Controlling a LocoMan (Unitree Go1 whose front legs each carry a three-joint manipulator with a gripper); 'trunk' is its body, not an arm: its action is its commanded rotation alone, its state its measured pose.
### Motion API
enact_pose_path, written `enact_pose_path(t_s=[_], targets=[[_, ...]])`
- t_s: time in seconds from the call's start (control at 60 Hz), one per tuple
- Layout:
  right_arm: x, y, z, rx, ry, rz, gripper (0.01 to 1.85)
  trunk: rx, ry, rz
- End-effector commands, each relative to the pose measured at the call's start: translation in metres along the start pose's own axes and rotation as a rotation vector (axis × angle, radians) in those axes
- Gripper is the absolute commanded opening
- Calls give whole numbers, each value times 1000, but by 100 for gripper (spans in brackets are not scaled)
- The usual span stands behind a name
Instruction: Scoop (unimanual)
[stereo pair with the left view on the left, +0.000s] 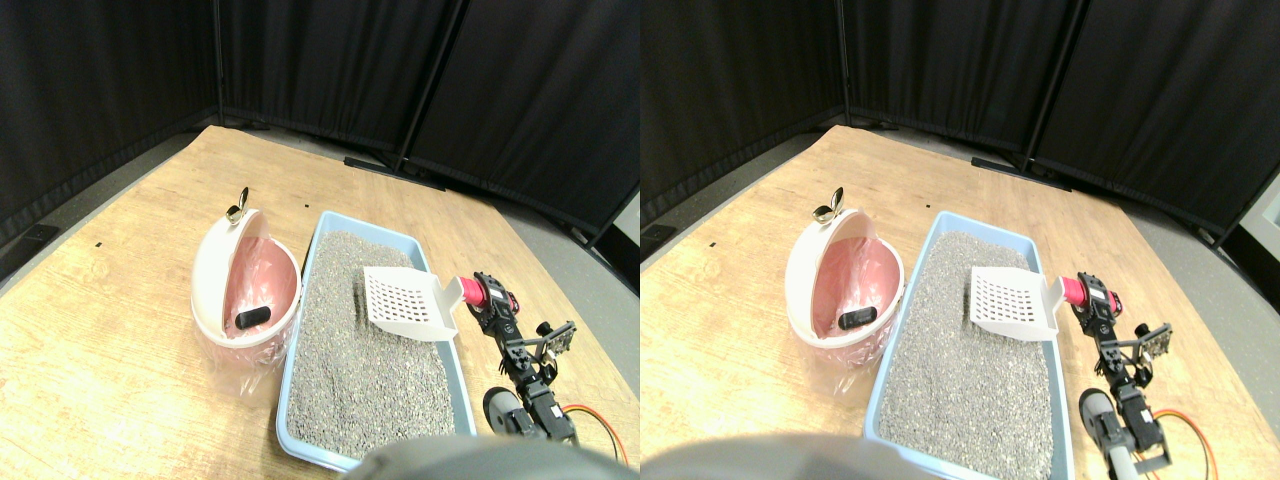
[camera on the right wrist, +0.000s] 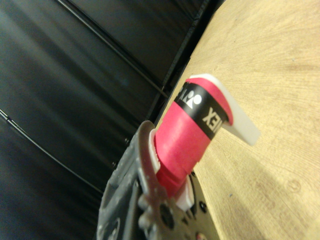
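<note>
A white slotted scoop (stereo pair with the left view on the left: 405, 300) hovers tilted over the grey litter (stereo pair with the left view on the left: 360, 380) in the blue litter box (stereo pair with the left view on the left: 303, 275), near its right rim. Its pink wrapped handle (stereo pair with the left view on the left: 468, 291) sticks out over that rim. My right gripper (stereo pair with the left view on the left: 487, 298) is shut on the handle and reaches in from the lower right. In the wrist view the pink handle (camera on the right wrist: 187, 135) sits clamped against the dark jaw, and a white edge of the scoop (camera on the right wrist: 241, 120) shows past it. Left of the box stands a pink-lined white bin (stereo pair with the left view on the left: 212, 270) with a black lump (stereo pair with the left view on the left: 253, 318) inside.
Everything rests on a wooden board (stereo pair with the left view on the left: 120, 330) ringed by black curtains (stereo pair with the left view on the left: 520, 90). A gold clip (stereo pair with the left view on the left: 238, 208) sits on the bin's far rim. Orange cables (stereo pair with the left view on the left: 600, 425) trail beside my arm at the lower right.
</note>
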Motion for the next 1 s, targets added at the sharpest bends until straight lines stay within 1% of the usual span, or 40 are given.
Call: enact_pose_path(t_s=[0.017,0.2,0.233,0.267,0.35,0.45,0.533,0.6,0.667,0.717,0.75,0.767,0.8,0.817,0.833,0.867,0.883,0.9,0.917,0.95,0.967,0.983,1.0], targets=[[-2,0,1,48,-50,1,6,-8,-20,-2],[-6,-7,-18,96,-32,-11,6,-3,-16,-4],[-8,-7,-20,95,-23,-19,6,-1,-14,-5],[-11,-8,-22,101,-6,-44,6,0,-15,-6],[-13,-10,-26,100,-10,-45,6,4,-14,-8],[-16,-13,-31,123,0,-77,6,8,-12,-12],[-16,-15,-35,127,4,-69,6,11,-12,-13],[-16,-15,-38,119,25,-81,6,11,-12,-13],[-16,-15,-38,142,68,-105,6,11,-12,-13],[-17,-15,-39,163,81,-114,6,11,-12,-13],[-17,-16,-39,169,93,-115,6,17,-11,-19],[-18,-16,-38,179,108,-136,16,17,-11,-19],[-20,-16,-35,193,144,-171,47,17,-11,-19],[-20,-16,-35,193,144,-171,47,17,-11,-19],[-20,-16,-35,192,148,-174,53,17,-11,-19],[-22,-16,-34,184,163,-176,72,17,-11,-19],[-22,-16,-34,184,163,-176,72,17,-11,-19],[-23,-16,-32,180,184,-170,83,17,-11,-19],[-23,-16,-32,175,194,-166,88,21,-9,-24],[-24,-17,-30,155,224,-148,107,21,-9,-24],[-24,-17,-30,152,227,-148,112,21,-9,-24],[-24,-17,-30,152,227,-148,112,21,-9,-24],[-25,-17,-29,149,238,-149,120,22,-8,-25]])
